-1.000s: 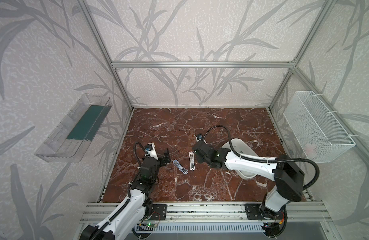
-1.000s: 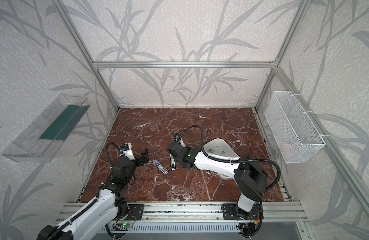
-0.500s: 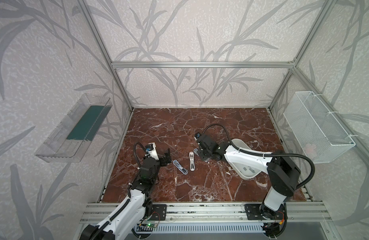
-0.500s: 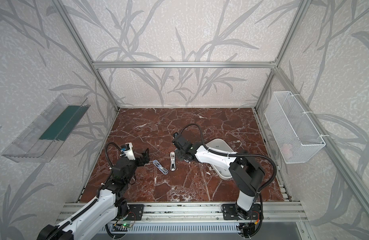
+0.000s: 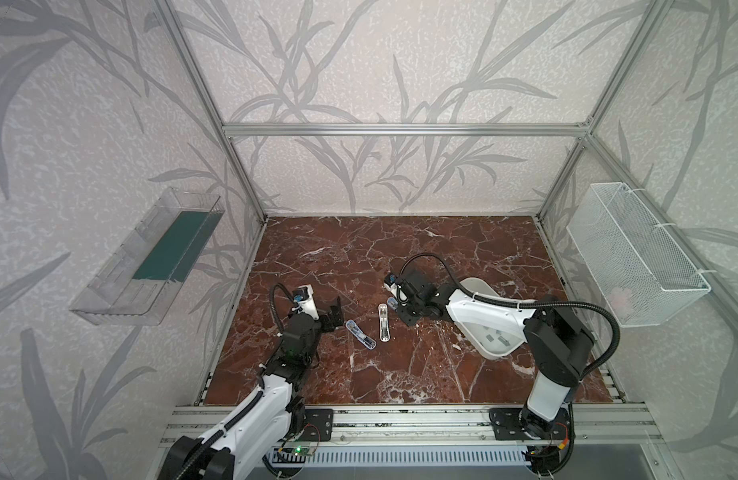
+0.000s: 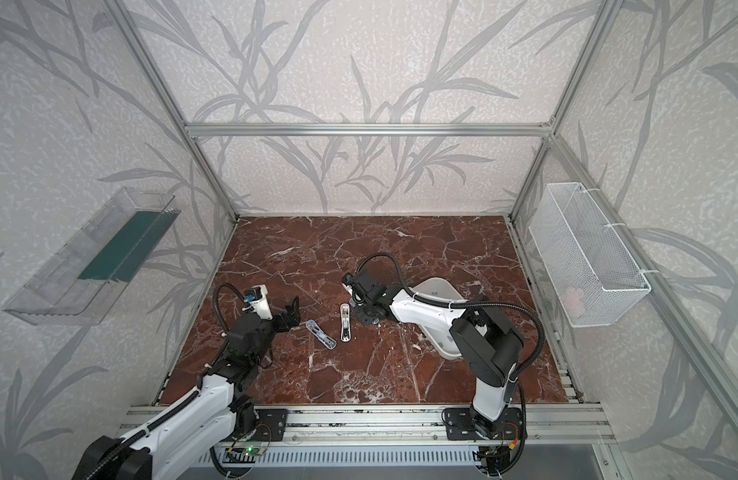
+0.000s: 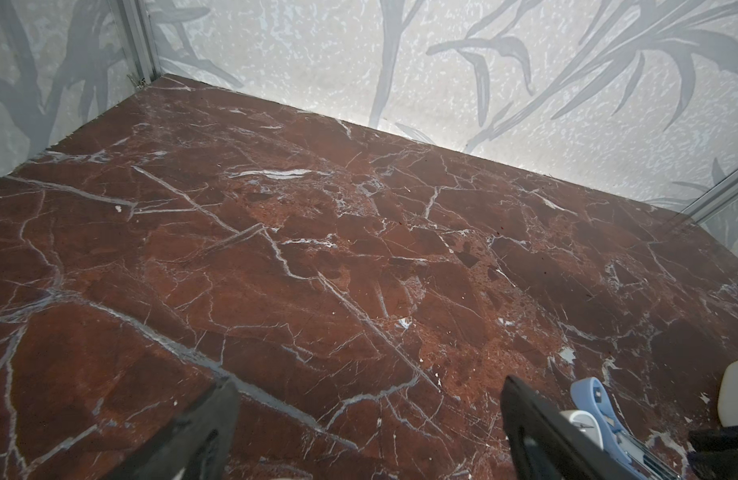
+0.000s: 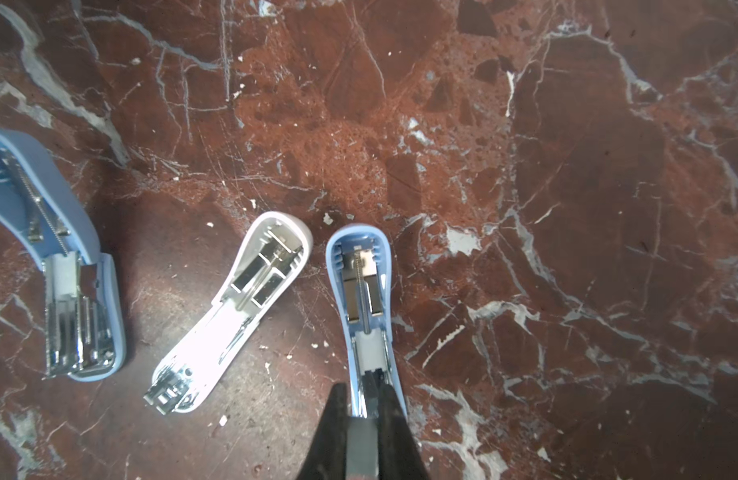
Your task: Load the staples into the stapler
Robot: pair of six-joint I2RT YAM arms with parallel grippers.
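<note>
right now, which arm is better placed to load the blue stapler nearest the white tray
Right. The right end effector is shut on a strip of staples, over that blue stapler, with the white tray of staples beside that arm. The left end effector is open and empty by the other blue stapler.

Leaf-patterned walls (image 5: 359,62), red marble floor (image 5: 359,249); aluminium frame (image 5: 400,129)

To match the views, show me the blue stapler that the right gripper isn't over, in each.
In a top view: loose blue stapler, between left gripper and white stapler.
In a top view: likewise.
Left wrist: stapler by gripper finger.
Right wrist: stapler beside white stapler.
Landmark: white stapler, unclear in left wrist.
</note>
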